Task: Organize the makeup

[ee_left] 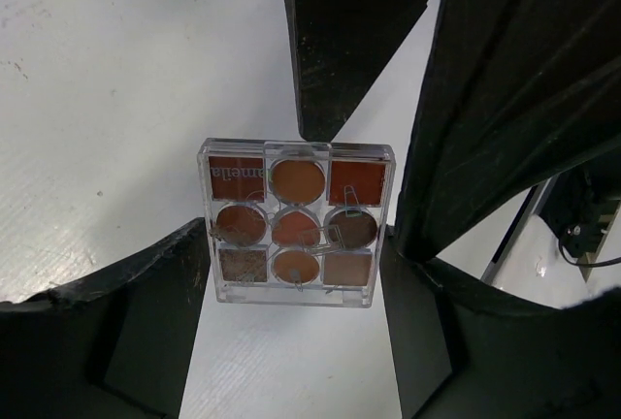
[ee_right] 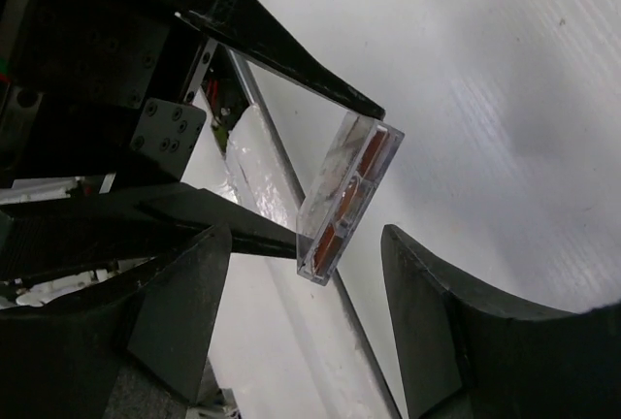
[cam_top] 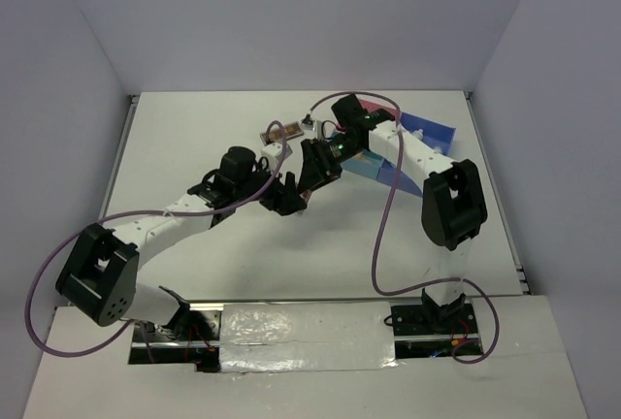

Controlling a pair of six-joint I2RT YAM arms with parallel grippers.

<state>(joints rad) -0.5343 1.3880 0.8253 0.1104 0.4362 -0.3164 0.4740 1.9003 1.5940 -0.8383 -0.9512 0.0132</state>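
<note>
At the centre of the top view the two grippers meet above the table (cam_top: 194, 128), so the sorting looks under way and not close to done; the pink-and-blue tray (cam_top: 434, 132) sits in the upper right of that frame, largely covered by the right arm, and I cannot tell what lies in it; a brown palette (cam_top: 281, 133) lies on the bare table to the left of the tray, above the grippers in the frame and outside any compartment; the sponges and bottles cannot be made out.

The square multicolour palette (ee_left: 297, 223) is at the middle of the left wrist view, off the table by the look of it; the left gripper (ee_left: 294, 254) is clamped on it, one finger against each side edge of the clear case; the right gripper (ee_right: 303, 240) stands wide apart in its own view, with the palette edge-on in the gap and touching neither finger as far as I can see; I judge this a handover between the arms, with the palette not yet in the tray.
</note>
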